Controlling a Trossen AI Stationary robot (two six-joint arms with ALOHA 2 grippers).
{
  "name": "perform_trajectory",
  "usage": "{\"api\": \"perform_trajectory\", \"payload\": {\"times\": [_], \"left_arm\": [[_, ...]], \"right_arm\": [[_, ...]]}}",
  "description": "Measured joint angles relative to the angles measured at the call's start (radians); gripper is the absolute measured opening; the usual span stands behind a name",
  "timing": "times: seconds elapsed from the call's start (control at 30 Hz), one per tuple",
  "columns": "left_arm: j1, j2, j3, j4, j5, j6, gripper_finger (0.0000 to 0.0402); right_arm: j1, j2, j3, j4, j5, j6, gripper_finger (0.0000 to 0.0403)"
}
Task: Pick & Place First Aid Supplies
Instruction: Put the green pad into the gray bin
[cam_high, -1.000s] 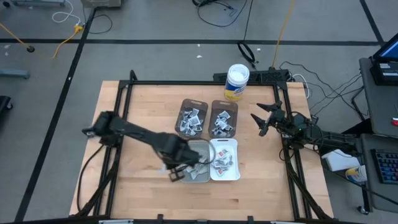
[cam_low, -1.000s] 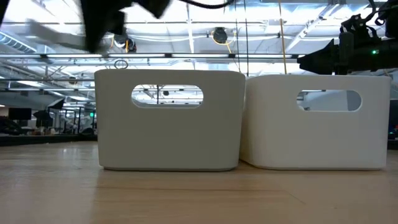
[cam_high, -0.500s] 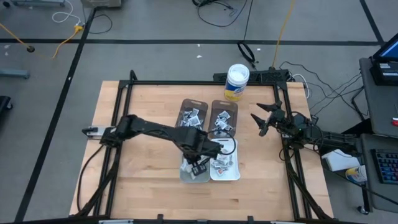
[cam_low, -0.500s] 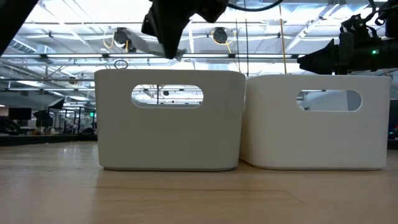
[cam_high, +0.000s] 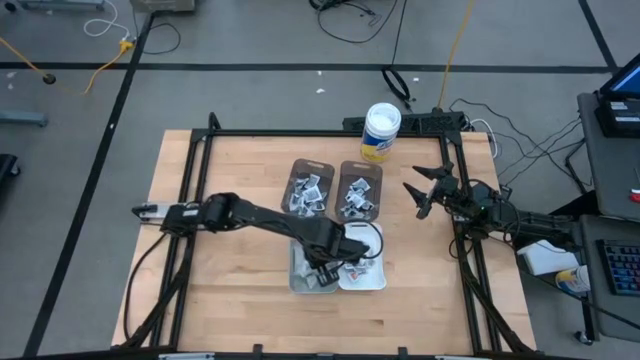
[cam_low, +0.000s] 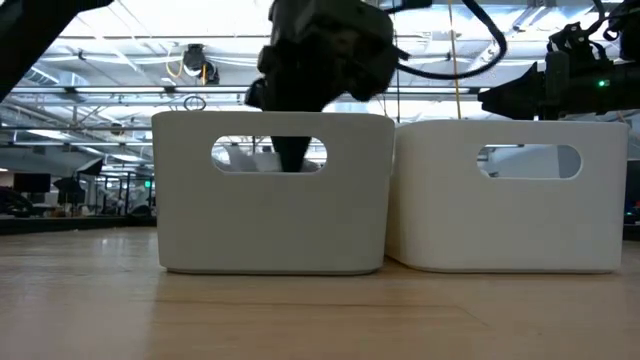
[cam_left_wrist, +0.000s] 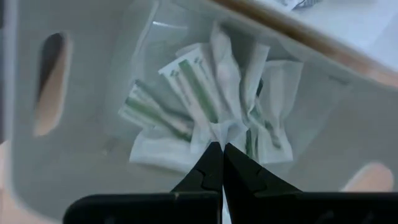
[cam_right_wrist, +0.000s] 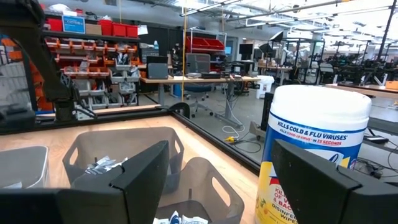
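The first aid supplies are small white packets. Several with green print (cam_left_wrist: 180, 93) lie on the floor of the near-left grey bin (cam_high: 296, 282), and others fill the white bin (cam_high: 377, 282) beside it and the two far bins. My left gripper (cam_high: 323, 268) points straight down inside the near-left bin, shut on a thin white packet just above that pile (cam_left_wrist: 217, 149). The low view shows its dark fingers (cam_low: 292, 155) through the bin's handle slot. My right gripper (cam_high: 414, 198) waits open at the table's right side, clear of everything. My left gripper pinches a thin white packet between its two fingers, coming from above and pointing down. A pale sliver of the packet (cam_left_wrist: 222, 205) shows in the seam between the fingers. Its free part (cam_low: 238, 157) sticks out sideways inside the bin. Which end is held cannot be told.
Two far bins (cam_high: 310, 190) (cam_high: 360, 190) hold silver-grey packets. A white round tub with a yellow label (cam_high: 381, 130) stands at the far edge, close in front of my right gripper (cam_right_wrist: 221, 186). Bare wood lies left of and in front of the bins.
My left gripper has travelled toward the table's right edge from beside the near-left bin to over it. It has then sunk into the bin, still shut, carrying the pale packet along. My right arm has kept still.
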Motion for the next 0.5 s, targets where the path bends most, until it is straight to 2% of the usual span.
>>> {"api": "perform_trajectory", "payload": {"times": [0.3,0.4,0.5], "left_arm": [[-0.003,0.035,0.0,0.072,0.009,-0.011,0.0009],[-0.003,0.032,0.0,0.068,0.01,0.008,0.004],[-0.003,0.03,0.0,0.063,0.02,0.043,0.0093]], "right_arm": [[0.0,0.0,0.0,0.0,0.0,0.0,0.0279],[0.0,0.0,0.0,0.0,0.0,0.0,0.0279],[0.0,0.0,0.0,0.0,0.0,0.0,0.0279]]}}
